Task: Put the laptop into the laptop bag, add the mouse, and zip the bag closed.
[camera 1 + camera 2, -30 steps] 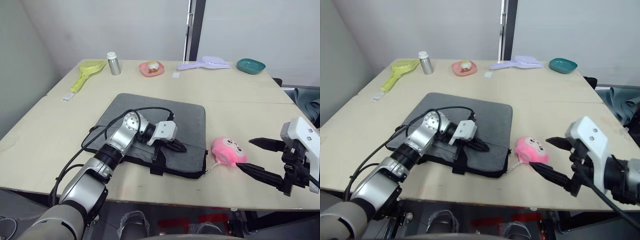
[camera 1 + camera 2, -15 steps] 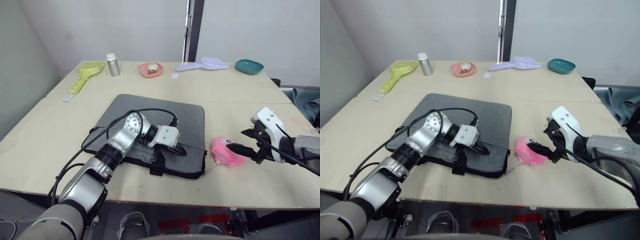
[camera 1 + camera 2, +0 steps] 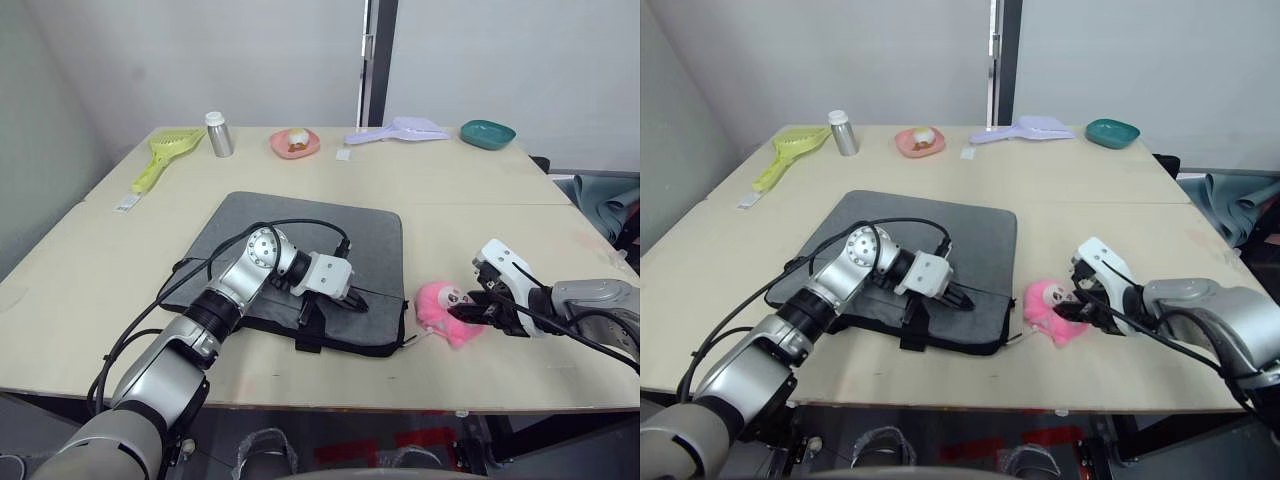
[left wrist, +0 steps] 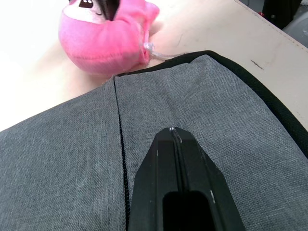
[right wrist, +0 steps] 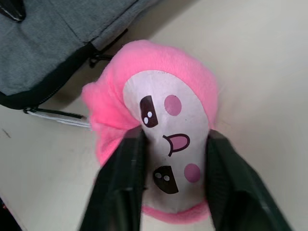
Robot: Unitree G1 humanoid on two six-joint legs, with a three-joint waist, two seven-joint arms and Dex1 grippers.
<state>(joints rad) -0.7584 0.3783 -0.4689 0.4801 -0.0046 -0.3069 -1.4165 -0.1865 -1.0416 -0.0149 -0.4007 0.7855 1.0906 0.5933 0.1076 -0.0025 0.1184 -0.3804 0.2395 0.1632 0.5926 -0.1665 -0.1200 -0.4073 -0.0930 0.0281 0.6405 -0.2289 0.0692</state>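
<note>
Pink plush, round with a small face, sits on the wooden table just beside the near right corner of the laptop bag, with a thin cord trailing from it toward that corner. Along the far edge of the table stand a yellow-green scoop, a silver canister, a pink dish with something pale in it, a lilac scoop and a teal bowl. A small white tag lies near the dish, and another label lies by the left edge.

My right gripper is at the plush toy, its two black fingers spread to either side of the face and pressing into the fabric, so I am pinching the toy where it sits on the table. My left gripper rests over the near part of the bag, its fingers pressed together with only a hairline seam between them, their tip low over the grey cloth beside the black zipper line; I cannot tell whether the tip touches the fabric.

Grey woven fabric with black edging covers the bag, which lies flat in the middle of the table, a black strap handle hanging over its near edge. My left arm's black cable loops over the top of the bag.
</note>
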